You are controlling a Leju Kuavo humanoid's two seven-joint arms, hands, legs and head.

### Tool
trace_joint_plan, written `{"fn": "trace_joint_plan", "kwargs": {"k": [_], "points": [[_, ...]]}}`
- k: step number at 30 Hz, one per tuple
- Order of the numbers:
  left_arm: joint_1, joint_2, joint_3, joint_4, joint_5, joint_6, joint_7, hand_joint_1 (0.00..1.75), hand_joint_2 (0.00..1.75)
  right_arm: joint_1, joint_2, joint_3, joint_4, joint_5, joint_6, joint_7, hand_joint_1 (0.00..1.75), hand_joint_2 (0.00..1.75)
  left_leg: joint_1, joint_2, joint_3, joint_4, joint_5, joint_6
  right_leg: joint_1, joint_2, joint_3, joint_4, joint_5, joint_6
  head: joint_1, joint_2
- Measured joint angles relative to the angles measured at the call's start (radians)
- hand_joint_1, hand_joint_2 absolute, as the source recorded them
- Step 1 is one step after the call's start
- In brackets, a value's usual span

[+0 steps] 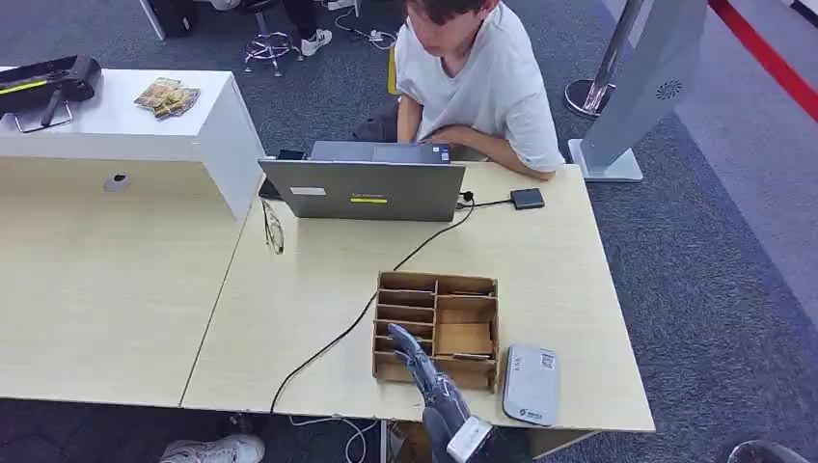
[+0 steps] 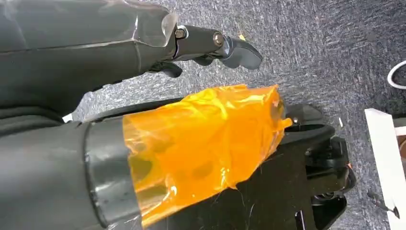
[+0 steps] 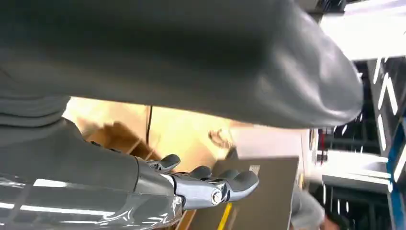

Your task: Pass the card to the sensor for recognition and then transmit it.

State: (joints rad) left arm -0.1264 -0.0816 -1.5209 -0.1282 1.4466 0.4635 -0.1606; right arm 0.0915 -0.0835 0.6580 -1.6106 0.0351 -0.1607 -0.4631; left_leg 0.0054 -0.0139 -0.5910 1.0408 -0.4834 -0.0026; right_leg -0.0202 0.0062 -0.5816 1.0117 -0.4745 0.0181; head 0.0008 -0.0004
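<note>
Pale wooden table [image 1: 579, 289] on grey carpet, person [image 1: 482, 77] behind laptop [image 1: 362, 188]. Right hand [image 1: 424, 367] over near edge of wooden compartment box [image 1: 439, 328], fingers apart, empty. Grey sensor [image 1: 531, 384] just beside box. Card too unclear to locate. Left hand [image 2: 210, 45] above carpet, fingers open, empty.

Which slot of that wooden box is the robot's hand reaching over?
The right hand is over the wooden box's near-left corner, where the narrow slots are, not the wide right compartments.
</note>
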Motion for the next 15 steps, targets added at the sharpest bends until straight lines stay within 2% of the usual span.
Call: {"fn": "trace_joint_plan", "kwargs": {"k": [6,15], "points": [[0.000,0.000,0.000,0.000,0.005,0.001,0.000,0.00,0.00,0.007,-0.009,0.005,-0.023,0.124,-0.167,0.016,0.00,0.00,0.000,0.000,0.000,0.000,0.000,0.000,0.000,0.000,0.000,0.000,0.000,0.000,0.000,0.000],[0.000,0.000,0.000,0.000,0.011,0.001,0.000,0.00,0.00,-0.006,-0.027,0.014,-0.028,0.283,-0.320,0.085,0.00,0.00,0.000,0.000,0.000,0.000,0.000,0.000,0.000,0.000,0.000,0.000,0.000,0.000,0.000,0.000]]}}
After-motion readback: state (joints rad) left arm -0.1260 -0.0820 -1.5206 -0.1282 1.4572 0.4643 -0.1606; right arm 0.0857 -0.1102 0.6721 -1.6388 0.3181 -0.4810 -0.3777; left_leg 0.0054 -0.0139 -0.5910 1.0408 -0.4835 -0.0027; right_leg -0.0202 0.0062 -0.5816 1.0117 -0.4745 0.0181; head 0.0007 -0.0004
